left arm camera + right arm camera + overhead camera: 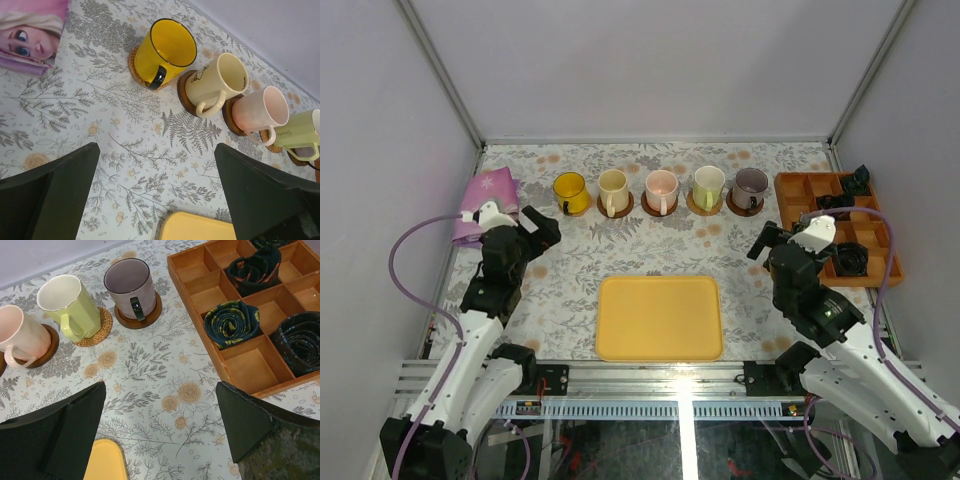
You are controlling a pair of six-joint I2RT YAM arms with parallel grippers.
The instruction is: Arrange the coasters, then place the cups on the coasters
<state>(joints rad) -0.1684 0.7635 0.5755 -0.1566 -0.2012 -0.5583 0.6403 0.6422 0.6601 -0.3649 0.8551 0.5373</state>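
Cups (661, 187) (5, in a row) sit on coasters (104, 325); left pincer (156, 150) and right pincer (161, 385) gape empty.

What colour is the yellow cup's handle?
Black; the yellow cup's handle shows best in the left wrist view.

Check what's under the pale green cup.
A tan woven coaster sits under the pale green cup; only its rim shows. Its centre is covered by the cup.
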